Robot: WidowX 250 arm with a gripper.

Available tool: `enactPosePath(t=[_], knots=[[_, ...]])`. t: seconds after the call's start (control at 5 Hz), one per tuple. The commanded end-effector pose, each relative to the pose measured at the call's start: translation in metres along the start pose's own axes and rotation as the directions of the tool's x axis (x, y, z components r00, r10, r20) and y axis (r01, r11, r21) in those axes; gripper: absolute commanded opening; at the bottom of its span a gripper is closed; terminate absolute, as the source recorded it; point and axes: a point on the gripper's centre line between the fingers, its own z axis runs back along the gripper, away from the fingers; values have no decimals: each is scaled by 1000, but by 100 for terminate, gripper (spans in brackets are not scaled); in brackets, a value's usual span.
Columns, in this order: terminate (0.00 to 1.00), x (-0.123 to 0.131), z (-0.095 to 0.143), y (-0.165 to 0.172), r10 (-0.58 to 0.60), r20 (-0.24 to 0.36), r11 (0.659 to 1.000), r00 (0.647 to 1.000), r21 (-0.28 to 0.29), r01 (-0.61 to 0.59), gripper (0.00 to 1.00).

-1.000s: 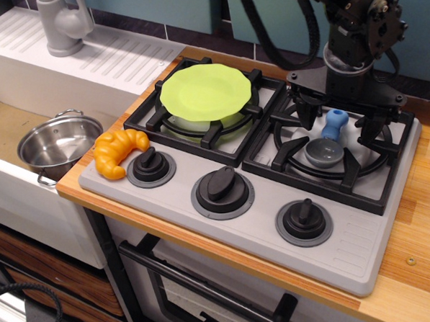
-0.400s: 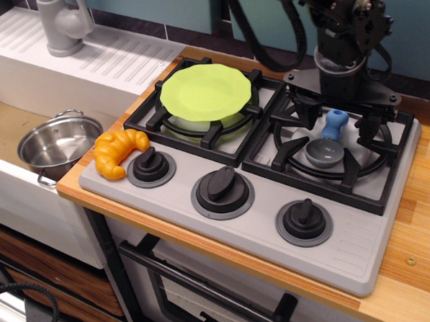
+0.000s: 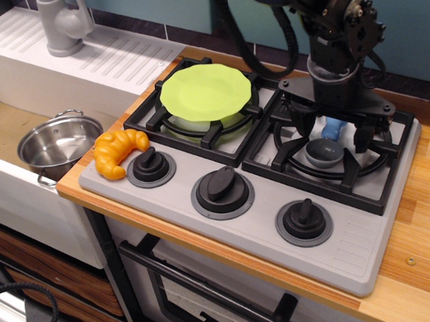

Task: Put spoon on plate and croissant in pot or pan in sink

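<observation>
One spoon point(image 3: 325, 145) lies bowl toward the camera, handle pointing back, under the spread-open tool point(image 3: 333, 128).

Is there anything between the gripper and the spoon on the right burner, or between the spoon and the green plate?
Nothing visible blocks either. The gripper hangs open right over the spoon, fingers straddling its blue handle. Between spoon and plate are only the black grate bars, low enough to lift over.
</observation>
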Motion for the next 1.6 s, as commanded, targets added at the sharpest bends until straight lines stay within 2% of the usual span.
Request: enactPosePath(t=[0.0,0.4,0.8,1.0,1.4], knots=[[0,9,10,6,14,28,1000,1000,-7,-14,0],[0,11,19,0,21,4,1000,1000,-10,-21,0],[0,18,45,1,6,-40,999,999,34,-5,0],[0,23,55,7,-9,-63,999,998,38,12,0],[0,45,56,52,-102,-54,995,993,6,102,0]])
